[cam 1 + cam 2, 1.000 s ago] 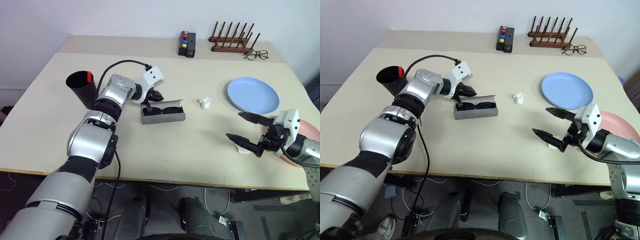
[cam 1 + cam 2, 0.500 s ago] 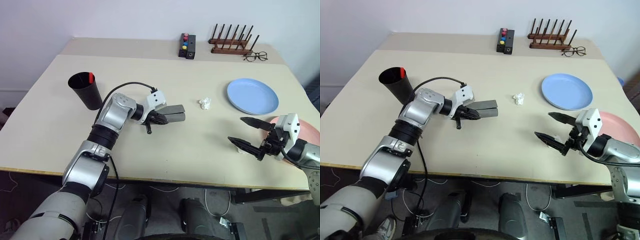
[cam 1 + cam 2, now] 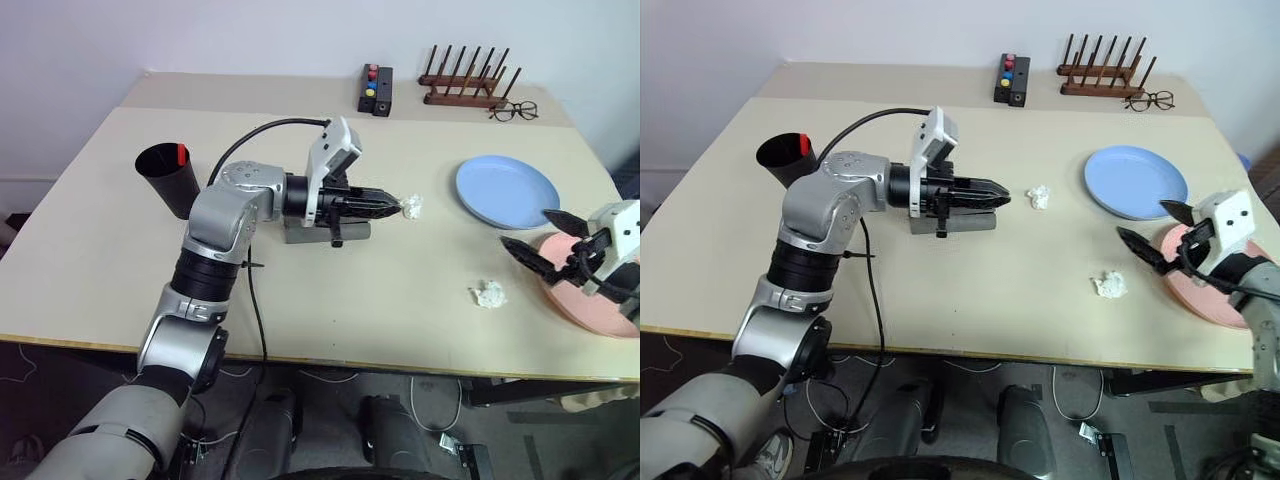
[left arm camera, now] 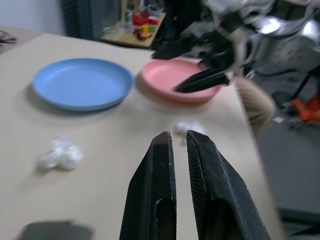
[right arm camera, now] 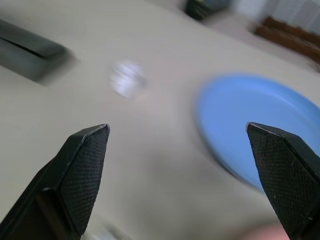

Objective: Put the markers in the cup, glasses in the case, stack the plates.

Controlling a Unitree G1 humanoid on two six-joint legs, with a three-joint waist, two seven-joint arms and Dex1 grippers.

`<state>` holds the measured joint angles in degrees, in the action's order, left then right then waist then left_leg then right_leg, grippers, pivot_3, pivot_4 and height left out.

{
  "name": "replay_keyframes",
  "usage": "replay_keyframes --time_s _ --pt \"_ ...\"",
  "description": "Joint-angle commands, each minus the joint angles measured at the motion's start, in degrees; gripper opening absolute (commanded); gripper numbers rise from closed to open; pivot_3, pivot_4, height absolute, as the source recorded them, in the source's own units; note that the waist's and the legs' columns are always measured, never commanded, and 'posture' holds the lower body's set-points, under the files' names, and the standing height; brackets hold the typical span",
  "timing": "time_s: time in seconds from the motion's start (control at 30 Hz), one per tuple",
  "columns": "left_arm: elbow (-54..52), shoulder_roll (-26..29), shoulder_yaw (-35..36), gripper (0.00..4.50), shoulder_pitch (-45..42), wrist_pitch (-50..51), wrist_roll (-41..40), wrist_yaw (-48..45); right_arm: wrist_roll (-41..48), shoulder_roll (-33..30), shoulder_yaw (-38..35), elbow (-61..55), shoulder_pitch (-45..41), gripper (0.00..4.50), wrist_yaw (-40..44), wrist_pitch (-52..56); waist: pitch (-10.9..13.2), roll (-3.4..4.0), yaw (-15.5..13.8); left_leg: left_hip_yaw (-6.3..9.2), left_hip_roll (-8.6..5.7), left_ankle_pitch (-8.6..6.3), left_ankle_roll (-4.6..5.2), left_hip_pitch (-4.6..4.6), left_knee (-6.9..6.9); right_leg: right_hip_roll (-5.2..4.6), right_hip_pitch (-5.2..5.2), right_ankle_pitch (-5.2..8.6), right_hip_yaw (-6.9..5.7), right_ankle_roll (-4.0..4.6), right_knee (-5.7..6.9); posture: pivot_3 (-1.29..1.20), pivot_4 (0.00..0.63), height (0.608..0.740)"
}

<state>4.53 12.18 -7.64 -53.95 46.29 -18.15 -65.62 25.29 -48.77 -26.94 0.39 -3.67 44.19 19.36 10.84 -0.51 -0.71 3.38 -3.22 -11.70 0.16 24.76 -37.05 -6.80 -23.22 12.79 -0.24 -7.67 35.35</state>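
My left gripper (image 3: pixel 392 203) is shut and empty. It points level toward the right, just above the grey case (image 3: pixel 303 234), whose lid is down. The glasses are hidden. The black cup (image 3: pixel 168 182) stands at the left with a red-capped marker (image 3: pixel 180 153) poking up at its rim. The light blue plate (image 3: pixel 507 190) lies at the right, and the pink plate (image 3: pixel 588 302) lies at the table's right edge. My right gripper (image 3: pixel 527 229) hangs open and empty over the pink plate's left rim. The left wrist view shows both plates (image 4: pixel 80 82) (image 4: pixel 172 80) beyond the shut fingers (image 4: pixel 162 150).
Two crumpled paper balls lie on the table, one (image 3: pixel 411 206) by my left fingertips and one (image 3: pixel 489 294) left of the pink plate. At the back stand a black box with coloured buttons (image 3: pixel 375 88), a wooden rack (image 3: pixel 468 86) and clear spectacles (image 3: pixel 515 110).
The case lid went down. My left gripper rose off the case, drew back and swung to point right. My right gripper moved right to the pink plate, uncovering a paper ball.
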Motion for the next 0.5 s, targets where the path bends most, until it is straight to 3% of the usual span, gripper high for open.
replay_keyframes --time_s 0.03,0.13,0.33,0.5 --pt "-1.16 0.34 -2.63 0.46 -0.08 0.34 -1.02 0.74 -1.0 -1.87 -1.57 2.45 -0.46 4.5 0.08 0.39 -0.01 0.01 0.06 -0.01 0.0 0.0 0.0 -0.01 0.0 0.0 0.01 0.0 0.0 0.0 0.0 0.0 0.15 0.74" --pt "0.67 0.9 -5.39 1.31 1.01 -1.56 -0.12 0.65 -1.31 -2.14 -1.39 4.48 -0.6 4.5 0.94 0.39 -0.01 0.02 0.06 -0.07 0.0 0.0 0.01 -0.03 0.02 0.0 0.02 0.0 0.02 -0.01 -0.01 0.0 0.15 0.74" --pt "2.01 0.94 -6.87 4.33 1.08 -2.66 -0.39 2.14 -1.82 -2.07 -1.34 5.52 -0.12 4.5 1.83 1.13 0.0 0.04 0.04 -0.07 0.0 0.0 0.01 -0.03 0.02 0.0 0.01 0.0 0.03 -0.01 -0.02 0.0 0.15 0.74" --pt "2.05 1.31 -7.53 4.42 0.92 -2.69 -0.6 2.34 -2.62 -1.82 -0.81 6.36 0.99 4.5 2.1 1.86 0.0 0.04 -0.01 -0.07 0.0 0.0 0.0 -0.03 0.02 -0.01 0.02 0.01 0.04 0.0 -0.05 0.0 0.15 0.74"
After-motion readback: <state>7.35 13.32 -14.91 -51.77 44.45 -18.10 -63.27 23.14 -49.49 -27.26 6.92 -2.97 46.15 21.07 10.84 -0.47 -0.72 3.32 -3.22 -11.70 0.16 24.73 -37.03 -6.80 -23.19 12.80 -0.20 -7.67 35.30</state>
